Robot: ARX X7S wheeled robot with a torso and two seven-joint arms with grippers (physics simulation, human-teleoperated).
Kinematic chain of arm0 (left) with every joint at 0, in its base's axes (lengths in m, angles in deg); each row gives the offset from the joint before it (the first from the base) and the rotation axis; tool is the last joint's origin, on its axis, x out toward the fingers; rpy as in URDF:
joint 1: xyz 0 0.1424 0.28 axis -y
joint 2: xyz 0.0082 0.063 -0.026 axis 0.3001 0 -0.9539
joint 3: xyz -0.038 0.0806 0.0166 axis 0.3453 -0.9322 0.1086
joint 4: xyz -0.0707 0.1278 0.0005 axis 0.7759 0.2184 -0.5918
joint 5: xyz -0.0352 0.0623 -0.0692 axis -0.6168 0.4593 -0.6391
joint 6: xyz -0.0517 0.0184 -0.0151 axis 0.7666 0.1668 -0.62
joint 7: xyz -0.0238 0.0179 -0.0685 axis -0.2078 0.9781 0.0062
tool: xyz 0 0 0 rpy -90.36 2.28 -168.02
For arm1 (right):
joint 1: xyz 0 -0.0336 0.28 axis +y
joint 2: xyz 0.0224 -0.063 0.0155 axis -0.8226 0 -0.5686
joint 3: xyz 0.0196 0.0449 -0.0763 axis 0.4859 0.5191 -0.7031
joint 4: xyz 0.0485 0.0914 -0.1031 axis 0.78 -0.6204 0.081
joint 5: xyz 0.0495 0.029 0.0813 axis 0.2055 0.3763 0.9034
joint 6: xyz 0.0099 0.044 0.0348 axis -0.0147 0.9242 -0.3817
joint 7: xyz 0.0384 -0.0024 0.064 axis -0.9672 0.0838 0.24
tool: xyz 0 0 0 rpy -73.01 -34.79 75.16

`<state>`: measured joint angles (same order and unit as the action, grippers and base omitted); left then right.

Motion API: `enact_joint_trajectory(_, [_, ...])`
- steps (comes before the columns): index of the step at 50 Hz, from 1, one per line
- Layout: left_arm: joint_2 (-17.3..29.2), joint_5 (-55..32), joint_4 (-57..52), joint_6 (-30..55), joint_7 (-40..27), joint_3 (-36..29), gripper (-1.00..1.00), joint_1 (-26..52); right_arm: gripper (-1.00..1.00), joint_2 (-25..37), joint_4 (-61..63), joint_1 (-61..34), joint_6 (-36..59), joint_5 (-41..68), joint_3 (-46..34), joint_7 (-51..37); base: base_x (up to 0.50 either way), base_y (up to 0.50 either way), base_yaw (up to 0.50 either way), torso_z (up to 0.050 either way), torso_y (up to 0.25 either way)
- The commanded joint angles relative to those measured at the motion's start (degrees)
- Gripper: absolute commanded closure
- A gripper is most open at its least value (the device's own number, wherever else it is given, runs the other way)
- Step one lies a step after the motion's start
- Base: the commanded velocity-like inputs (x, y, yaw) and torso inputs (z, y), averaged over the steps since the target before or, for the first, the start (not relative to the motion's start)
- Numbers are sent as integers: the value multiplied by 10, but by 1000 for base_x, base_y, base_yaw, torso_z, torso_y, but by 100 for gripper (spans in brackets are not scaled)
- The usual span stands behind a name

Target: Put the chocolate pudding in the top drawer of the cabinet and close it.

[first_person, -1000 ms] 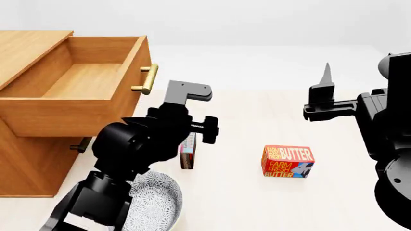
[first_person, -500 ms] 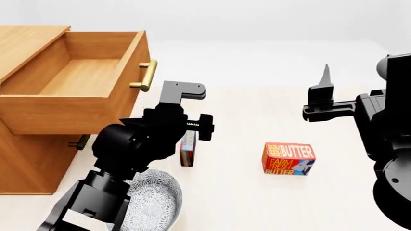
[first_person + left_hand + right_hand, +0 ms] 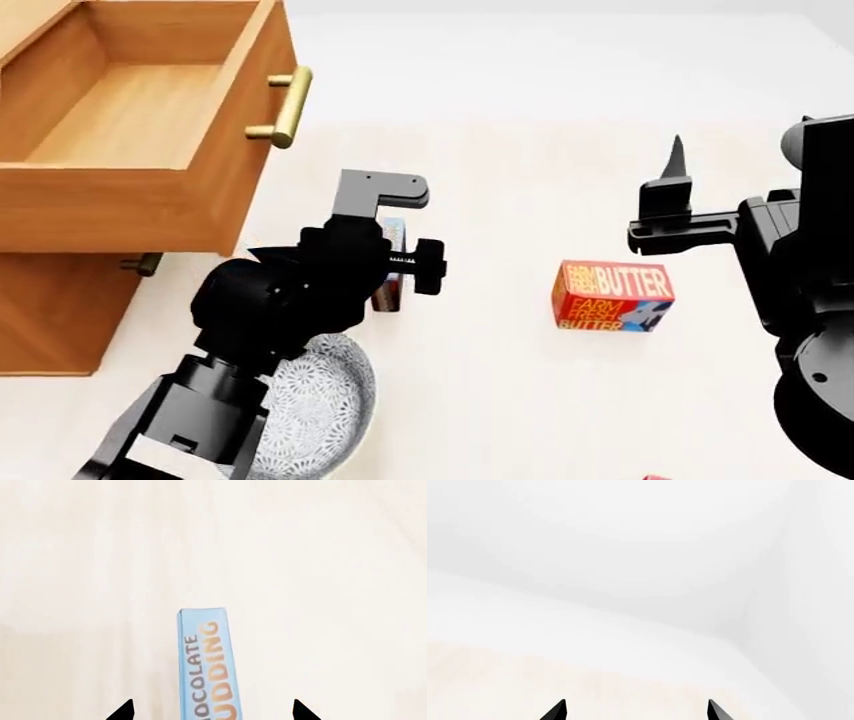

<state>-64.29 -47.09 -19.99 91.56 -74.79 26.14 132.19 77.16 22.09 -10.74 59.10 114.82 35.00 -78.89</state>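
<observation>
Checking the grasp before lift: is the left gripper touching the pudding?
Apart. In the left wrist view the pudding stands between the left gripper's open fingertips, with bare table showing on both sides.

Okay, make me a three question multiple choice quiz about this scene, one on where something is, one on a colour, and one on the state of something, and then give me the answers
1. Where is the patterned bowl?
A. inside the top drawer
B. on the table beside the left arm
C. on top of the butter box

2. What colour is the narrow face of the chocolate pudding that the left wrist view shows?
A. green
B. black
C. light blue

3. What state is the top drawer in?
A. pulled open and empty
B. shut
C. open and holding the butter box

Answers:
1. B, it sits on the table near the arm's base.
2. C, blue with lettering.
3. A, its bare wooden floor shows.
</observation>
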Motion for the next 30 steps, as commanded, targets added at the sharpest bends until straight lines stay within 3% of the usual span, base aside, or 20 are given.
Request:
enact_joint_trajectory(1, [2,-7,1,-1,-1,-4,-100,1,-100,1,0,2,-4,-1,-1,0,0,0,0,0,-170])
enact_joint_trajectory(7, [2,-10,6,-3,-4,-3,-100,3,-100,1,-2,4,-7,-4,-2,1,0,0,0,0,-139])
enact_joint_trajectory(30, [-7,-51,50,39,-27,10,-100,7,-100,4,0,13,-15,-6,-3,1,0,0,0,0,0])
